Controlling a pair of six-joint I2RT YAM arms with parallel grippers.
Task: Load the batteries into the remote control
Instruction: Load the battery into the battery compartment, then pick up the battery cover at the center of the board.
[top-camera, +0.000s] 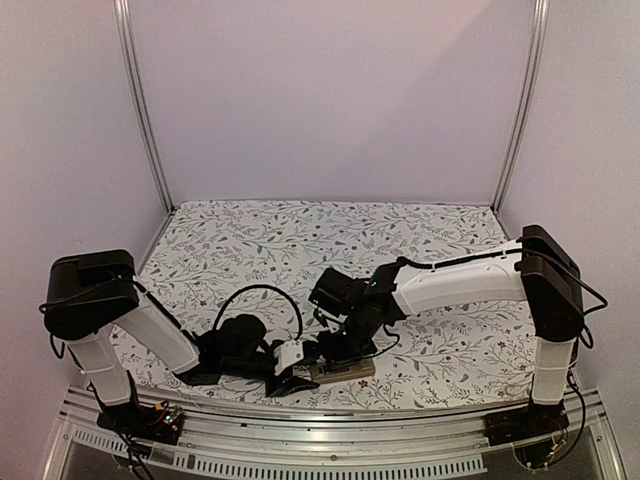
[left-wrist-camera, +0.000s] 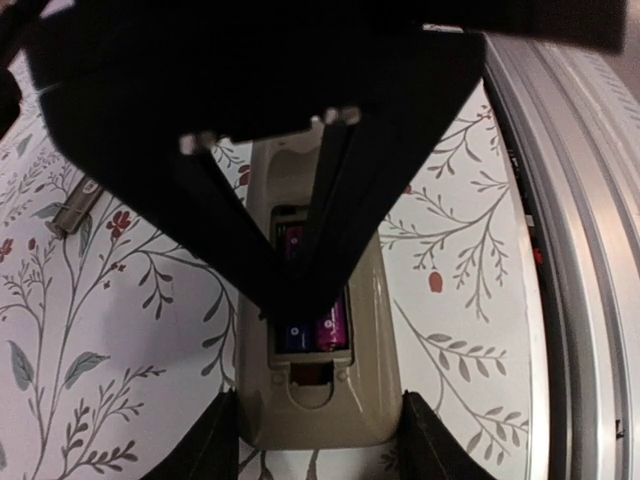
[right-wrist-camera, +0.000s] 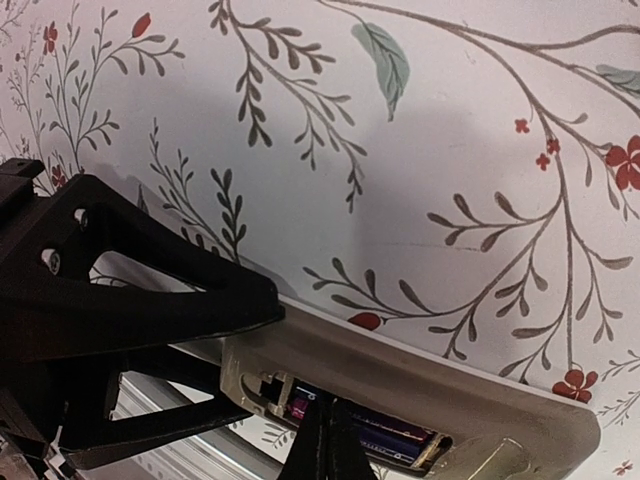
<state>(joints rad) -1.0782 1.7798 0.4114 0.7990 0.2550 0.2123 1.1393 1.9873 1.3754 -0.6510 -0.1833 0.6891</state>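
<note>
Floral table (top-camera: 300, 235): remote (left-wrist-camera: 368, 330) within left tool (left-wrist-camera: 318, 448).

Tan remote control (left-wrist-camera: 322, 408) lying back-up, two batteries (left-wrist-camera: 331, 326) side by side in recess

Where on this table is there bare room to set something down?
Bare: the far half of the floral cloth, up to the back wall; also the near right patch between the right forearm and front rail. Crowded: near centre, where the left gripper and right gripper meet over the remote control.
</note>
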